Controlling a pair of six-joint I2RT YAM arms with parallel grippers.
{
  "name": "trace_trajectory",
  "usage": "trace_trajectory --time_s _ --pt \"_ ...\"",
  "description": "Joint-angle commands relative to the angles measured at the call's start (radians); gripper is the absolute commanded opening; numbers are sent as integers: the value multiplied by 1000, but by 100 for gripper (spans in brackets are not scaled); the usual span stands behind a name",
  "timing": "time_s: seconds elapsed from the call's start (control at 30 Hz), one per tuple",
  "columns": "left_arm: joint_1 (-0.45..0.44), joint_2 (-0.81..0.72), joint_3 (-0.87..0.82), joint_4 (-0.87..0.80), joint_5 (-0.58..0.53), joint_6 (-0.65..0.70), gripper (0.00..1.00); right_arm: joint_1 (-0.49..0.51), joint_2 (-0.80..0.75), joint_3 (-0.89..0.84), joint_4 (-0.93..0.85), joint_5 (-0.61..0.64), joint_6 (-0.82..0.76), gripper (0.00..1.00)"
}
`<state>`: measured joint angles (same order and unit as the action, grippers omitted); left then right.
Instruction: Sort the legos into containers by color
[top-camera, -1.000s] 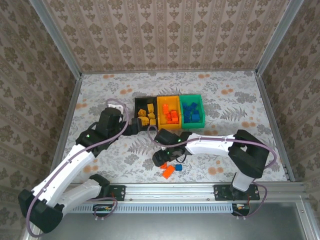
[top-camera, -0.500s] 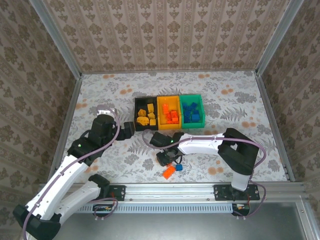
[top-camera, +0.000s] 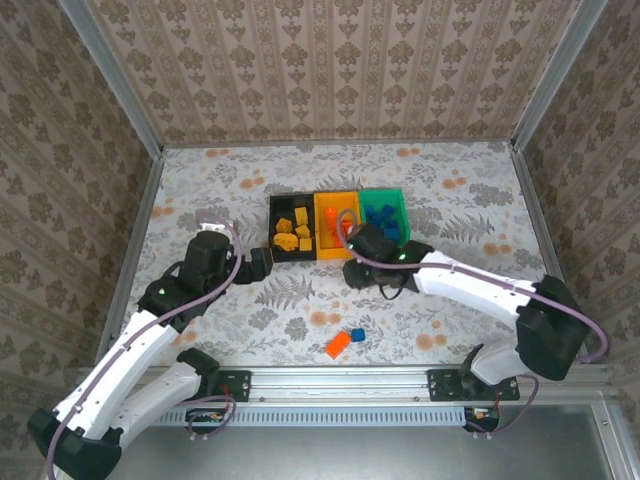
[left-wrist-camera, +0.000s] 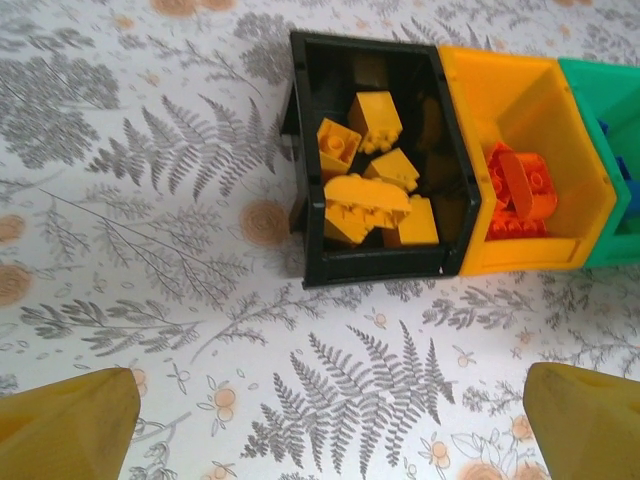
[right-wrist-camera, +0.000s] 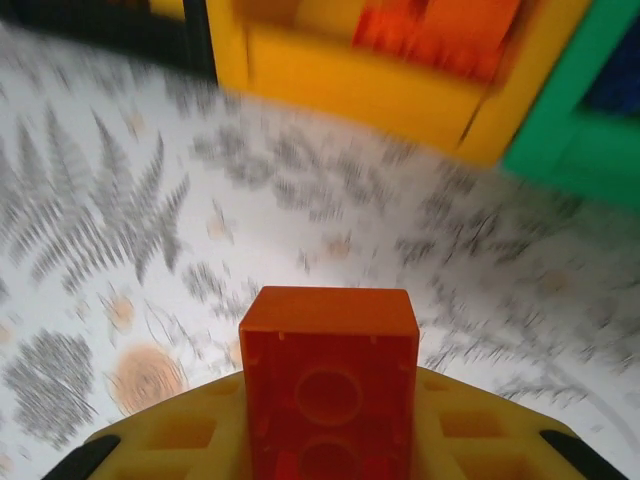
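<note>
Table (top-camera: 200, 190): pale ground, grey fern-and-flower print, scattered orange blotches. Walls (top-camera: 330, 70): beige damask wallpaper with a brown motif.

Black rectangular plastic bin (left-wrist-camera: 370, 268): yellow-orange plastic bricks (left-wrist-camera: 365, 200). Yellow-orange plastic bin (left-wrist-camera: 515, 252): orange-red plastic bricks (left-wrist-camera: 520, 190). Green plastic bin (top-camera: 385, 194): blue plastic bricks (top-camera: 385, 228).

Loose on the print: one orange-red oblong brick (top-camera: 337, 345), one small blue brick (top-camera: 357, 335).

Left gripper (left-wrist-camera: 322, 430): mustard-yellow fingertips (left-wrist-camera: 60, 425). Right gripper (right-wrist-camera: 328, 430): yellow fingers (right-wrist-camera: 170, 440) around a square orange-red brick (right-wrist-camera: 328, 370).

Left arm (top-camera: 140, 340) and right arm (top-camera: 470, 285): white, black joints.
</note>
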<state>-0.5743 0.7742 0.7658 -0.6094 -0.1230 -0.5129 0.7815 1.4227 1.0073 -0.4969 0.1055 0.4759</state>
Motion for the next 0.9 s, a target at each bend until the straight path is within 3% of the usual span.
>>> trace_trajectory --time_s 0.0,0.33,0.6,0.87 --pt "-1 38 -28 49 93 -9 99 -60 9 91 9 -11 -40 26" --pt "-214 183 -59 130 95 -11 98 -163 342 414 36 -42 -21 29" --pt "-337 281 -60 173 118 68 98 -192 561 627 0 -74 2 32" --pt "-418 376 -40 212 159 151 96 -200 551 671 -20 -93 25 65"
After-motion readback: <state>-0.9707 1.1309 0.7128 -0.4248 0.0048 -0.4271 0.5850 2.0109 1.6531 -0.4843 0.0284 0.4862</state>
